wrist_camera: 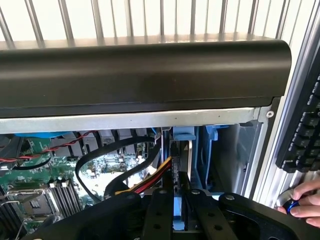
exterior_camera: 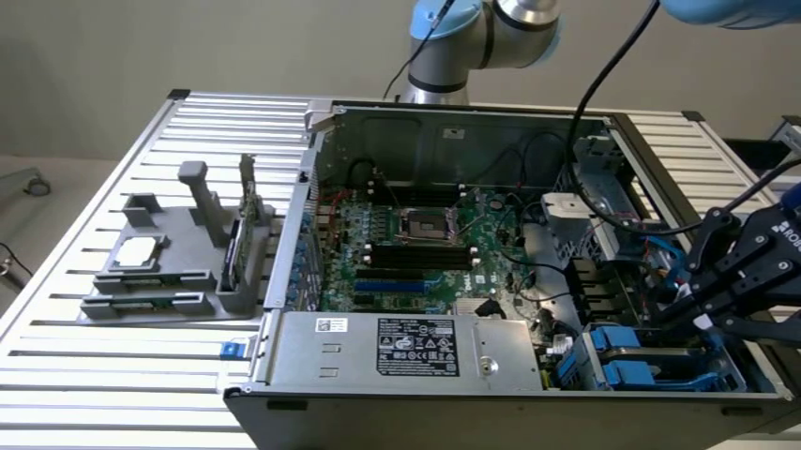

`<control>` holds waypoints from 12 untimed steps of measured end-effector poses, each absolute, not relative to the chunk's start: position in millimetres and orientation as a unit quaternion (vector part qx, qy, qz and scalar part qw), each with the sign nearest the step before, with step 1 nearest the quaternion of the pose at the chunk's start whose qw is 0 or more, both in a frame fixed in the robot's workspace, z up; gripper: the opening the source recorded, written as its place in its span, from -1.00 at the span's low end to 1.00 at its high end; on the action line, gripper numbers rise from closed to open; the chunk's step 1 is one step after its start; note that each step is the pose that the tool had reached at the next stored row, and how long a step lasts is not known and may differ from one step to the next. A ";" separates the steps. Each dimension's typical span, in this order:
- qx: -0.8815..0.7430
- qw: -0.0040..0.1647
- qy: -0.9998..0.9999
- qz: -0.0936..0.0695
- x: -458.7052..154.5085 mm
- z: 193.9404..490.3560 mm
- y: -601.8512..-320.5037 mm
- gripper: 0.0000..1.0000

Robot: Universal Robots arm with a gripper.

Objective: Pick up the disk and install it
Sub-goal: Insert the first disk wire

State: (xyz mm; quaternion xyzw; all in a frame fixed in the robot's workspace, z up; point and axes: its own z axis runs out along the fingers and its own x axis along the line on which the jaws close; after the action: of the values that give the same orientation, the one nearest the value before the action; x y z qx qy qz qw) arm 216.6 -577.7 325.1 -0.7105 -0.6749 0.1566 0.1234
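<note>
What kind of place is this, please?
Probably a robotics lab workbench: a robot arm stands by an open computer case on a slatted metal table, with a grey parts holder beside it.

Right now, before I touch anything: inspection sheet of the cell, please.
surface: slatted metal table with an open computer case on it.
job's things: the disk, blue-edged, is in the grip at the case's drive bay.
clutter: grey fixture with parts, beside the case on the exterior view's left.
grippers: gripper shut on the disk.
cables: red and yellow wires and a black cable close to the bay.
surroundings: a person's hand by a keyboard.
</note>
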 end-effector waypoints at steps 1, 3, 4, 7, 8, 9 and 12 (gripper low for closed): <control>-0.710 0.124 -0.675 0.157 217.2 325.1 -577.7 -0.67; -0.710 0.125 -0.675 0.158 217.9 325.0 -577.6 -0.67; -0.710 0.125 -0.675 0.158 217.8 324.8 -577.7 -0.67; -0.710 0.126 -0.674 0.159 218.0 323.8 -577.8 -0.67; -0.710 0.126 -0.674 0.159 218.0 323.5 -577.8 -0.67; -0.710 0.126 -0.674 0.159 218.3 323.0 -577.8 -0.67; -0.710 0.127 -0.674 0.160 218.7 322.3 -577.8 -0.67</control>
State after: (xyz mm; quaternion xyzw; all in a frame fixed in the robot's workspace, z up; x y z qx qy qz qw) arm 218.7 -577.8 322.3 -0.7097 -0.6742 0.1603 0.1267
